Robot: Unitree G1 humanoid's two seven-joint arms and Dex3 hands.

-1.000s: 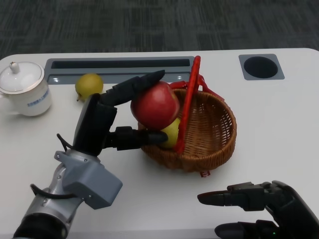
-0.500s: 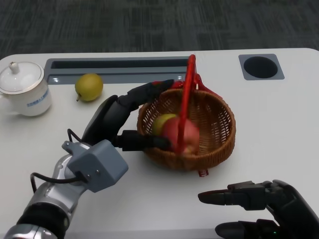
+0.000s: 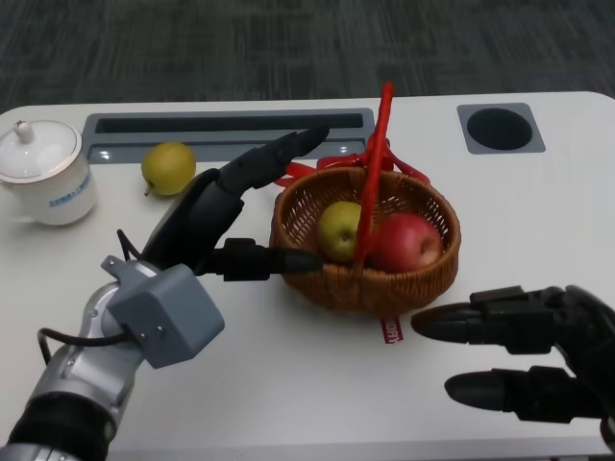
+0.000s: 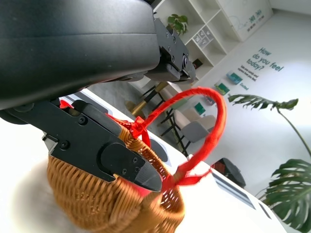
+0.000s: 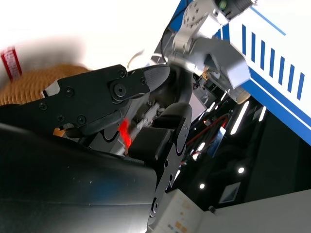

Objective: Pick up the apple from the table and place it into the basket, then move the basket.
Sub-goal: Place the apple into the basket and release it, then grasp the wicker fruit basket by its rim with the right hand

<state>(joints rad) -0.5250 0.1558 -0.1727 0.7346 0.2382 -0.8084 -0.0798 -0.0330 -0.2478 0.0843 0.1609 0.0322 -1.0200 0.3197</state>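
2 fruits, red apple (image 3: 407, 241) and a green one (image 3: 339, 230), sit in wicker basket (image 3: 420, 284); left hand (image 3: 223, 213) beside it and right hand (image 3: 524, 348) both empty, fingers spread.

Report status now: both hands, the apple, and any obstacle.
Left hand open beside basket. Right hand open, near table edge. Apple in basket beside green fruit. Red handle upright.

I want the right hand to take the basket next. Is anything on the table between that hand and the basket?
Nothing visible: only bare table lies between the right hand and the basket, apart from the basket's own red tag.
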